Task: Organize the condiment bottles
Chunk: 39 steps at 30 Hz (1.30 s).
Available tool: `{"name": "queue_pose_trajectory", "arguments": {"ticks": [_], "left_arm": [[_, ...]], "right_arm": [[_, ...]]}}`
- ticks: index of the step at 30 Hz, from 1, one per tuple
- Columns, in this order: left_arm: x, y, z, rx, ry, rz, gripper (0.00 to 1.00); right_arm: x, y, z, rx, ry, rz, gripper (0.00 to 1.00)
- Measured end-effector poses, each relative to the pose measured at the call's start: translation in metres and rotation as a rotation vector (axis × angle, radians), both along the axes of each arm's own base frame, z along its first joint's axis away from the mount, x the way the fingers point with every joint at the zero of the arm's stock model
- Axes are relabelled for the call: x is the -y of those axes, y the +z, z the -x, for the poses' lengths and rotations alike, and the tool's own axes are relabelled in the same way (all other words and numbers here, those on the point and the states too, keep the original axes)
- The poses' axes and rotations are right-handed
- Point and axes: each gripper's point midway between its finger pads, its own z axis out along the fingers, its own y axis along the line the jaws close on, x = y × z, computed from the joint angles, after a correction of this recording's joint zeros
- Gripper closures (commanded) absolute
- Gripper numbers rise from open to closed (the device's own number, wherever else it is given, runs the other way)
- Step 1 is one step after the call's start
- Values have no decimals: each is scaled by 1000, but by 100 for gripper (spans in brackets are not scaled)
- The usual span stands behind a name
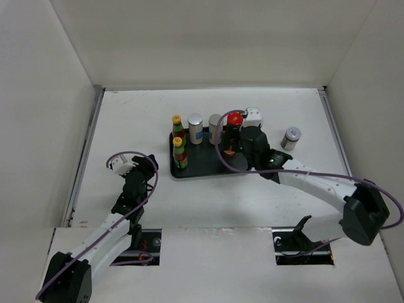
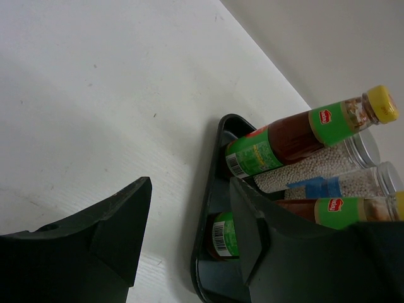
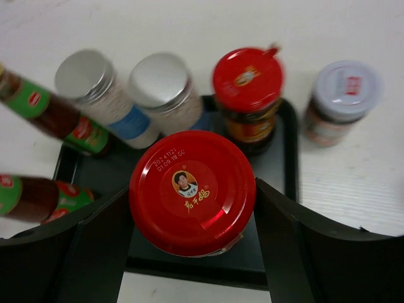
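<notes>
**Nearly Sorted: Red Jar Poised at the Tray**

Centre of the right wrist view, the red-lidded jar (image 3: 189, 183) sits clamped between the fingers of my right gripper (image 3: 192, 192), which presses on both sides of it just under the lid. It is within the outline of the black tray (image 1: 202, 170), toward the tray's lower right. Whether its base touches the tray floor, I cannot tell. Above it in that view a second red-lidded jar (image 3: 247, 82) stands upright. Two silver-lidded jars (image 3: 161, 82) stand in a row to its left, and two yellow-capped sauce bottles (image 1: 177, 124) are at the tray's left end.

By my reckoning the job is well past halfway: five containers are on the tray, and this one makes six once released. At the right of the overhead view one stray silver-lidded jar (image 1: 291, 136) stands on the white table (image 1: 126, 120), apart from the tray, and needs fetching. My left gripper (image 2: 189, 192), at lower left overhead, hangs open and empty near the tray's left edge.
</notes>
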Motion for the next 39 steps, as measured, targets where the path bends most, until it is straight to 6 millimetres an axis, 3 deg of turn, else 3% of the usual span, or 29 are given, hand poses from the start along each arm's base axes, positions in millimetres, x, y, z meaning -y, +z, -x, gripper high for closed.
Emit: {"name": "queue_pose_trajectory", "arguments": {"ticks": [5, 11, 20, 29, 34, 39], "left_arm": [[-1, 4, 0, 15, 3, 5, 49], [-2, 11, 0, 37, 8, 12, 49], [-2, 3, 0, 11, 7, 1, 49], [-1, 2, 0, 6, 2, -1, 49], [-1, 2, 0, 6, 3, -2, 49], [-1, 2, 0, 6, 3, -2, 49]], "right_arm": [[-60, -41, 4, -79, 121, 34, 47], [-104, -65, 11, -121, 209, 63, 46], [-130, -63, 8, -99, 243, 37, 42], [-144, -69, 2, -101, 244, 34, 17], [-146, -44, 4, -56, 253, -15, 11], [-121, 28, 19, 48, 263, -136, 14]]}}
